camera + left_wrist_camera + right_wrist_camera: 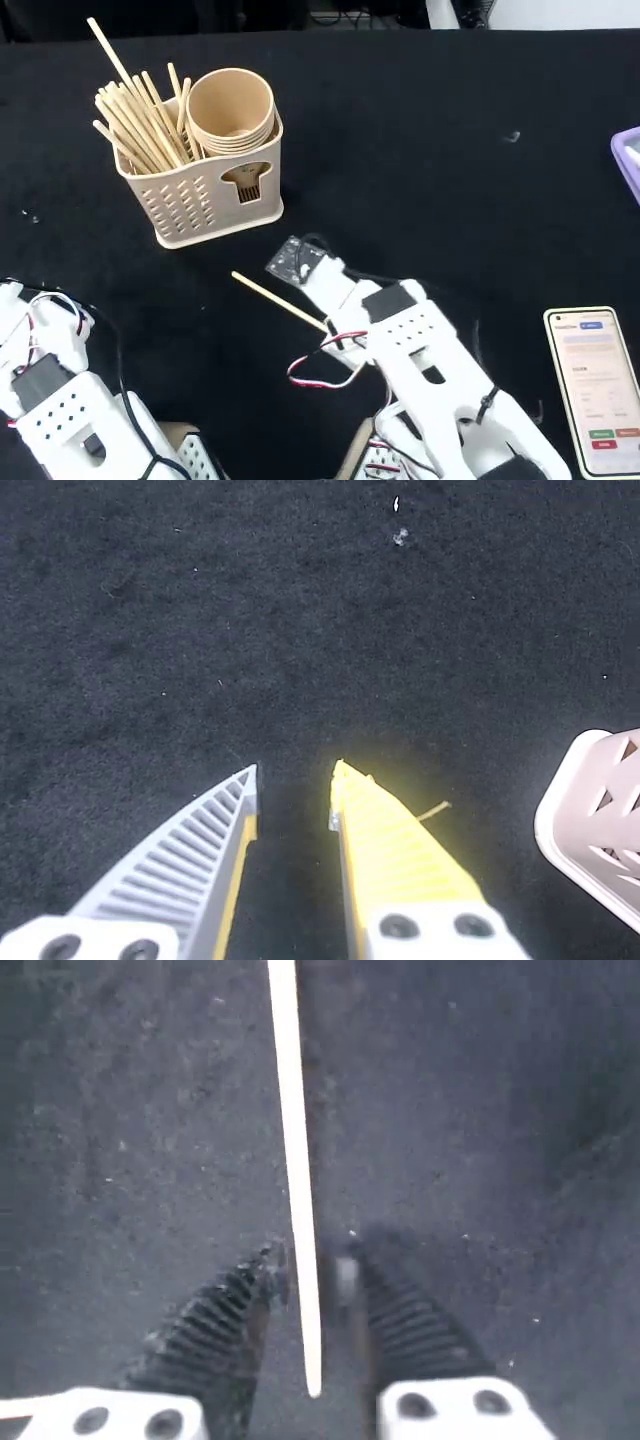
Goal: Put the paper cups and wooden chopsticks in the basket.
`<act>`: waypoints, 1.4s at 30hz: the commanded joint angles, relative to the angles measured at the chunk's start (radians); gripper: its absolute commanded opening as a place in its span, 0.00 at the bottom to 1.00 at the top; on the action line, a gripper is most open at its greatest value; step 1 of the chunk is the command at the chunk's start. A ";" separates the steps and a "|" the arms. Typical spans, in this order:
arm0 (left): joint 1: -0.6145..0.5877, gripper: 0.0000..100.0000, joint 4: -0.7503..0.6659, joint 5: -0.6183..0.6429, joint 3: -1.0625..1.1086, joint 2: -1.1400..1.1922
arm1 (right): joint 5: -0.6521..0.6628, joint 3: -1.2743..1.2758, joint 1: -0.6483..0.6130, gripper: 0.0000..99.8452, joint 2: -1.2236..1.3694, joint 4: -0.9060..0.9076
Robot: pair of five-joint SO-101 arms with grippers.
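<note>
Straddling a single pale wooden chopstick (275,298), the right end effector (310,1265) stands with its jaws narrowly apart, one on each side of the stick's near end. No firm pinch is visible. The chopstick lies flat on the black cloth-covered bench (450,150), near the middle, slanting away toward the far left. It is apart from the beige perforated plastic basket (205,200) at the far left. That basket already holds a stack of tan paper cups (232,110) on its right side and a bundle of wooden chopsticks (140,115) on its left.

The left end effector (295,780) hangs over bare cloth at the near left, its jaws slightly parted and empty, with a corner of the basket just beyond it.

The chopstick is judged to be light, stiff and thin, and smooth enough to roll or pivot in a loose grip. A hold this close to one end probably lets the long free end droop or swing. A hold nearer the middle, with the jaws square across the shaft, would likely carry it more steadily. Gentle closing should be enough, since the wood is not fragile.
</note>
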 commanded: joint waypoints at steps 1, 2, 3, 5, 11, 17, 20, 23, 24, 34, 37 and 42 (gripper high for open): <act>-0.008 0.13 -0.021 0.002 -0.018 0.000 | 0.011 -0.042 0.002 0.20 -0.047 -0.002; -0.008 0.13 -0.021 0.002 -0.018 0.000 | -0.008 -0.058 -0.023 0.20 -0.045 -0.008; -0.008 0.13 -0.021 0.002 -0.018 0.000 | -0.040 -0.073 -0.052 0.20 -0.041 -0.015; -0.008 0.13 -0.021 0.002 -0.018 0.000 | -0.118 -0.088 -0.121 0.20 -0.039 -0.069; -0.008 0.13 -0.021 0.002 -0.018 0.000 | -0.241 -0.094 -0.262 0.20 -0.038 -0.253; -0.008 0.13 -0.021 0.002 -0.018 0.000 | -0.239 -0.097 -0.296 0.20 0.024 -0.302; -0.008 0.13 -0.021 0.002 -0.018 0.000 | -0.238 -0.122 -0.296 0.20 0.131 -0.341; -0.008 0.13 -0.021 0.002 -0.018 0.000 | -0.238 -0.189 -0.296 0.20 0.252 -0.359; -0.008 0.13 -0.021 0.002 -0.018 0.000 | -0.238 -0.220 -0.296 0.20 0.295 -0.354; -0.008 0.13 -0.021 0.002 -0.018 0.000 | -0.236 -0.332 -0.293 0.03 0.536 -0.353; -0.008 0.13 -0.021 0.002 -0.018 0.000 | -0.196 -0.326 -0.290 0.02 0.542 -0.345; -0.008 0.13 -0.021 0.002 -0.018 0.000 | -0.175 -0.343 -0.288 0.01 0.455 -0.245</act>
